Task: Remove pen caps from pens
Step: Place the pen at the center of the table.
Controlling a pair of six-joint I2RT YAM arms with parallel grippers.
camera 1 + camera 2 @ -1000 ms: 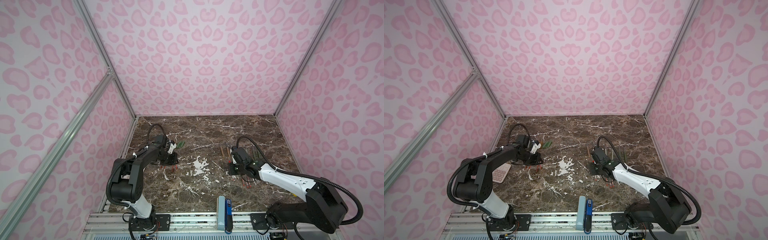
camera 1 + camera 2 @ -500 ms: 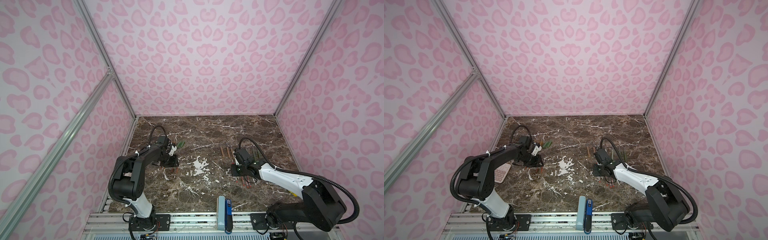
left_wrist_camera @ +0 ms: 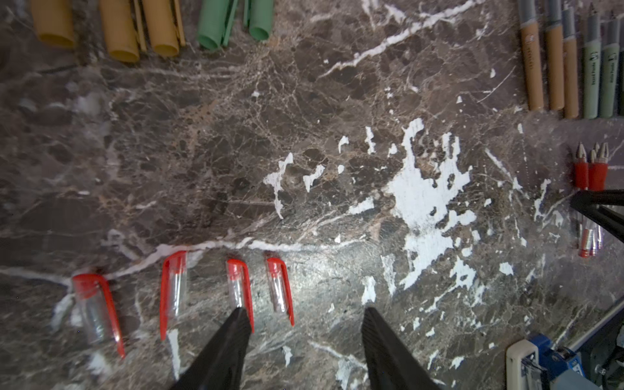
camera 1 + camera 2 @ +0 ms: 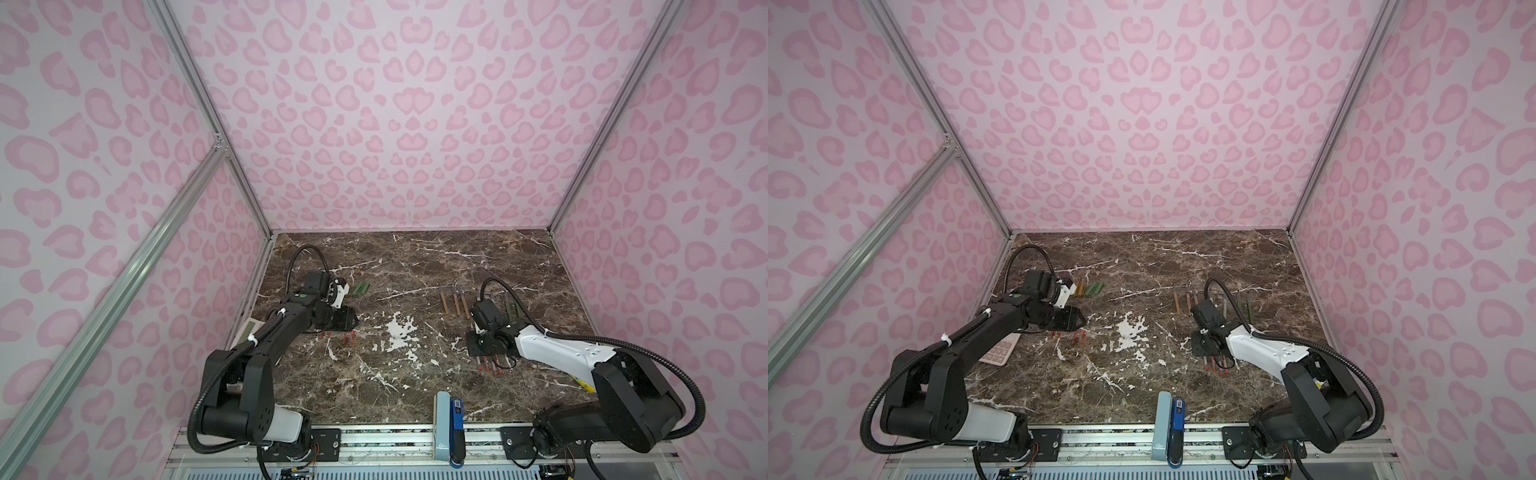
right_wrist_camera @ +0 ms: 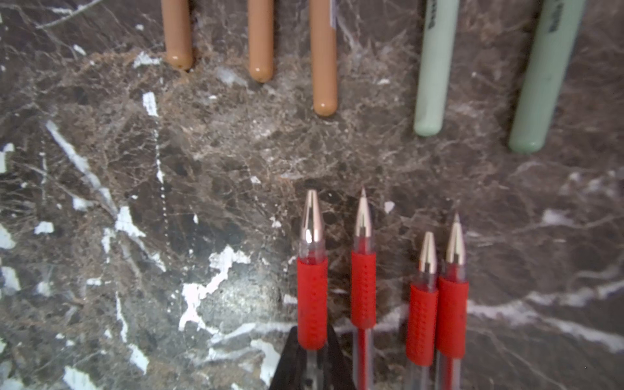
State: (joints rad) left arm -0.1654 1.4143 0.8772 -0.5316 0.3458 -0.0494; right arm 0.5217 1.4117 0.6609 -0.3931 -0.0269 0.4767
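On the marble tabletop (image 3: pixel 236 152), four red pen caps (image 3: pixel 174 283) being shown in a row, left gripper (image 3: pixel 305 312) being held wide beside them, red-grip pen (image 5: pixel 312 304) being pinched by the narrow-set right gripper (image 5: pixel 313 332).

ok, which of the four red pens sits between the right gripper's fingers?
The red pen farthest from the green pens: the right gripper flanks its barrel; the other three lie clear.

Red-clipped clear caps (image 3: pixel 174 287), brown white-veined table (image 3: pixel 219 152)

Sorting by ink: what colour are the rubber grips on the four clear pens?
Red grips, clearest in the right wrist view.
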